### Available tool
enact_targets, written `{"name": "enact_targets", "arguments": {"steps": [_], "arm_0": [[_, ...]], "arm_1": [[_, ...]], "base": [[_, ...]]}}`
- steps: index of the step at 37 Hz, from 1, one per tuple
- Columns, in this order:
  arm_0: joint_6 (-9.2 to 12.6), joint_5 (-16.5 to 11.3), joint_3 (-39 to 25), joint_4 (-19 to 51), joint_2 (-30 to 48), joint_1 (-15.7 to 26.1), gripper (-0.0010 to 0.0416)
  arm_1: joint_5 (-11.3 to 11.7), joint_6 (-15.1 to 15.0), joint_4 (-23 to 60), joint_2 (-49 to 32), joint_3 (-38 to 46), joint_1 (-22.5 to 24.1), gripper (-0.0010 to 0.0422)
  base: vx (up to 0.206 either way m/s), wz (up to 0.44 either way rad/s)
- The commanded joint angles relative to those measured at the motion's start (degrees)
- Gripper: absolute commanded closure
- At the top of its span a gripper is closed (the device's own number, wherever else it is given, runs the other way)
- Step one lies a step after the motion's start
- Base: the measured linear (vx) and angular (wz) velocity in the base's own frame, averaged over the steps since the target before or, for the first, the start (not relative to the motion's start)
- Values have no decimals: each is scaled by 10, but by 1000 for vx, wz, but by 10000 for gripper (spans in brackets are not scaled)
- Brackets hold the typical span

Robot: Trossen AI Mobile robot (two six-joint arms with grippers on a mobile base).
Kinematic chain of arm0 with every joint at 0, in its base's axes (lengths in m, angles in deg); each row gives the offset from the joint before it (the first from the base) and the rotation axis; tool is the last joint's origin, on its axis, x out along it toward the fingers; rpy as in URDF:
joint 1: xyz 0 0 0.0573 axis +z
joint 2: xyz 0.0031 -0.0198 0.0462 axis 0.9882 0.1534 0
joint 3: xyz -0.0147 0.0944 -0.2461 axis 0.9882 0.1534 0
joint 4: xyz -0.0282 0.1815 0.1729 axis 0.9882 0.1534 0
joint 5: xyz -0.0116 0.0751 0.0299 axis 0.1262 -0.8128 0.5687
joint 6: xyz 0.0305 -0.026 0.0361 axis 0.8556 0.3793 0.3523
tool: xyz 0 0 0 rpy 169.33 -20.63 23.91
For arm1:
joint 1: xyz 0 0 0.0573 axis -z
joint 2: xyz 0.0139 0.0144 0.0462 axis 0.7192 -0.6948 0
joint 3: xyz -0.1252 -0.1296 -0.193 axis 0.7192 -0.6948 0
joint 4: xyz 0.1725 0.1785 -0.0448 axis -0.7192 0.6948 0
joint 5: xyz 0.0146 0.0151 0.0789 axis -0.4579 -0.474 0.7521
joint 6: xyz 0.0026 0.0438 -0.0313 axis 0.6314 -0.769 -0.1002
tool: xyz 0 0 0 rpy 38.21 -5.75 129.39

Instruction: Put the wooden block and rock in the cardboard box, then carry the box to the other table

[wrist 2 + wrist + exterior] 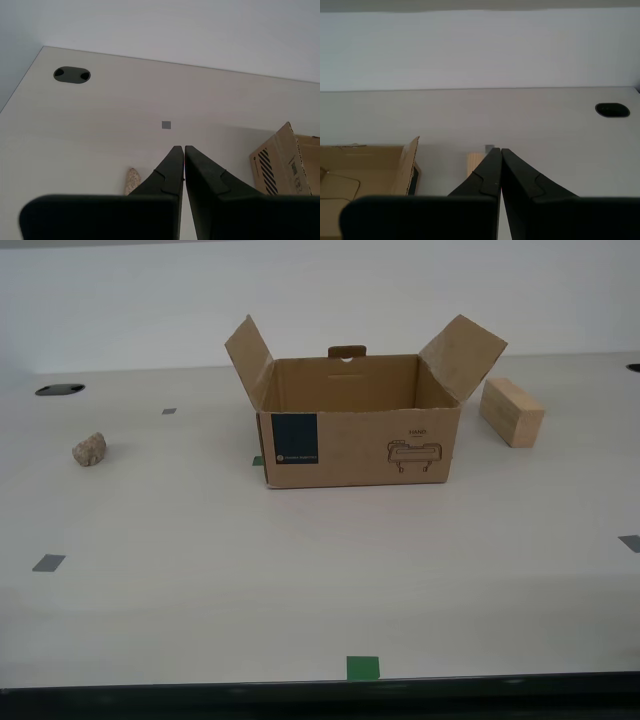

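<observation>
The cardboard box [360, 435] stands open in the middle of the table, flaps up, with a dark teal label and a line drawing on its front. The wooden block [511, 411] lies on the table toward the exterior view's right of the box. The rock [90, 449] sits alone toward the exterior view's left. Neither arm shows in the exterior view. My second gripper [182, 148] is shut and empty, held above the table with the rock [132, 180] partly hidden behind its fingers. My first gripper [500, 150] is shut and empty, the wooden block [475, 163] peeking out behind it.
The smooth off-white table [300, 570] carries small grey tape squares [48, 562] and a green tape mark [363, 667] at its front edge. Dark cable holes [60, 389] sit near the back edge. A plain white wall rises behind.
</observation>
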Motion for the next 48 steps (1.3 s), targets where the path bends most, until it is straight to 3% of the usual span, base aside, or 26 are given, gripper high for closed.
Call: {"name": "enact_targets", "arguments": {"steps": [1,11,20,23,30,38,41,48], "arm_0": [[1,-2,-21,29,2,0,406],[1,-2,-56,78,2,0,406],[0,-2,-75,113,15,0,406],[-6,-2,-92,146,35,0,406],[-17,-2,-138,218,79,0,406],[-22,-3,-207,310,146,0,405],[-21,-28,-228,329,168,0,406],[-21,-146,-262,338,206,1,406]], "arm_1": [[-2,-1,38,-8,22,0,412],[-2,-31,178,-67,107,0,412],[-3,-36,200,-112,152,0,412],[-20,-36,200,-119,158,0,412],[-92,-38,200,-119,157,1,412],[-92,-40,206,-119,157,1,412],[-92,-45,213,-119,157,1,412],[-92,-59,215,-119,157,1,412]], "base": [[0,0],[0,0],[0,0],[0,0],[0,0],[0,0],[0,0],[0,0]]}}
